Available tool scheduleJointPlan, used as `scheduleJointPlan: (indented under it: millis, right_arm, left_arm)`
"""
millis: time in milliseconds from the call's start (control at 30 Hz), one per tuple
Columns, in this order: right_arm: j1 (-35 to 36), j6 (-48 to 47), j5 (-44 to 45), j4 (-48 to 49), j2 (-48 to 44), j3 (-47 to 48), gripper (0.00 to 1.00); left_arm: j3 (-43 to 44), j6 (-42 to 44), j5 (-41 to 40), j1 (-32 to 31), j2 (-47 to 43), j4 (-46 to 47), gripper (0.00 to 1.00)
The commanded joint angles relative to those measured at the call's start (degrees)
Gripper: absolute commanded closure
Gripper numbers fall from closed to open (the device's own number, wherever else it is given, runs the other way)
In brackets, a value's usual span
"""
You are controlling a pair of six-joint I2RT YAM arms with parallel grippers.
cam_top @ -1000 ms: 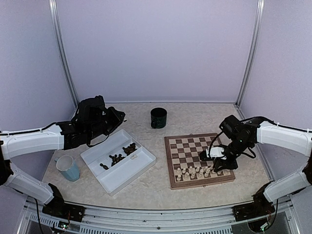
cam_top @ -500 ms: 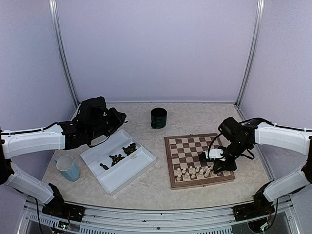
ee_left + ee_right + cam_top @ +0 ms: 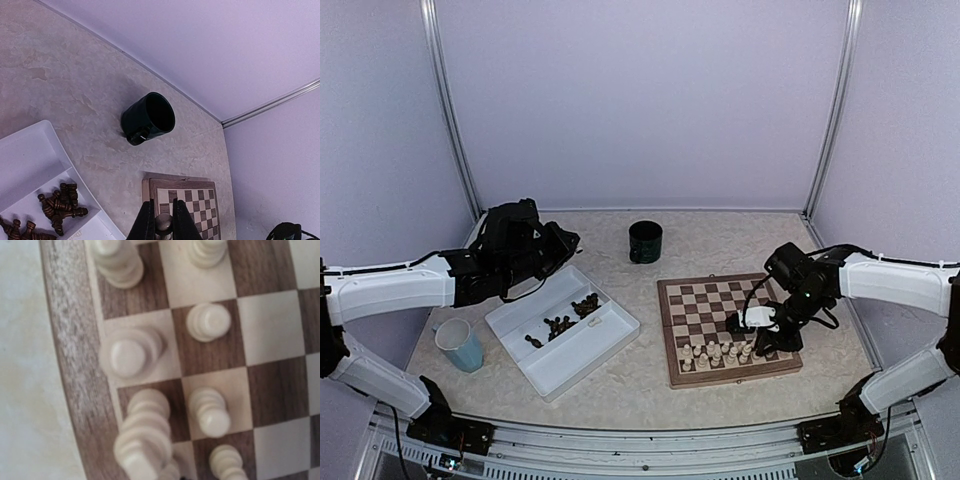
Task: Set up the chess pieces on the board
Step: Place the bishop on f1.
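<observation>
Left end effector [image 3: 163, 207] pinches a chess piece [image 3: 163, 224] near the tray [image 3: 605, 335]; right end effector [image 3: 767, 342], closed, hangs over the board [image 3: 705, 300] and its crowded cream pieces [image 3: 715, 352]; mug [image 3: 645, 241] beyond.

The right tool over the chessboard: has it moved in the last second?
Yes, slightly. The right tool has come down a little, over the same spot on the board.

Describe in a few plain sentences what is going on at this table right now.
Two robot arms are setting up a chessboard. The cream pieces stand in rows at its near edge, while the dark pieces lie in a white tray. The left gripper, near the tray's far end, is shut on a small chess piece. The right gripper is shut, low over the cream pieces; whether it holds one is unclear.
</observation>
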Motion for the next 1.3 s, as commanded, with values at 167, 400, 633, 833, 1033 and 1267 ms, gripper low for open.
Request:
scheduleJointPlan:
  millis: [167,400,633,833,1033,1267]
  right_arm:
    - [1.0,0.4,0.9,1.0,1.1,-1.1,0.91]
    - [1.2,0.2,1.8,0.5,0.6,-1.6,0.90]
    - [1.3,0.1,1.7,-0.2,0.0,-1.5,0.84]
    - [1.3,-1.5,-0.2,-4.8,-3.7,1.6,0.68]
    - [-1.6,-3.7,-3.8,-11.2,-2.6,9.3,0.64]
    - [-5.4,0.3,-15.1,-5.7,3.3,23.8,0.63]
  left_arm:
    - [0.0,0.2,0.6,0.4,0.4,0.5,1.00]
    - [-0.1,0.1,0.8,0.4,0.7,0.7,1.00]
    - [0.0,0.0,1.3,0.4,0.9,1.0,1.00]
    - [0.8,1.0,1.6,0.4,1.3,0.7,1.00]
    - [2.9,5.1,3.6,0.4,2.5,0.7,1.00]
    - [4.6,20.8,27.6,0.9,6.5,11.9,1.00]
